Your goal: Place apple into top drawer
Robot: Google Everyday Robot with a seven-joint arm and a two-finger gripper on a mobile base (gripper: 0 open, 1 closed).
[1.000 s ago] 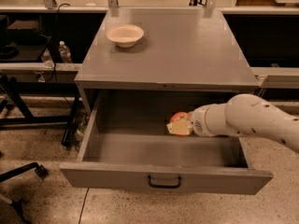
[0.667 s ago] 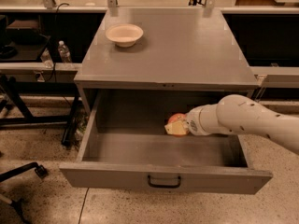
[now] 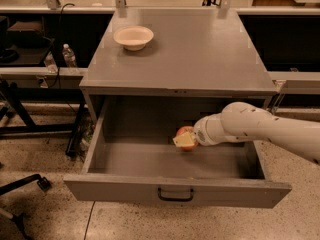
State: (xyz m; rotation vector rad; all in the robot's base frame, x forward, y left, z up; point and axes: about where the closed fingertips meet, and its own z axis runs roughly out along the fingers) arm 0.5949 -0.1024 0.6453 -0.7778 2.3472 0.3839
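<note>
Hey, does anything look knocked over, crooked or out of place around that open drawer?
Nothing stands out. The top drawer is pulled open with no visible damage, the hand is inside it at the apple, and the bowl sits upright on the cabinet top.

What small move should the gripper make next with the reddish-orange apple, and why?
Probably finish opening: the gripper is already opening at the small reddish-orange apple low inside the open wide grey top drawer, near its floor.
</note>
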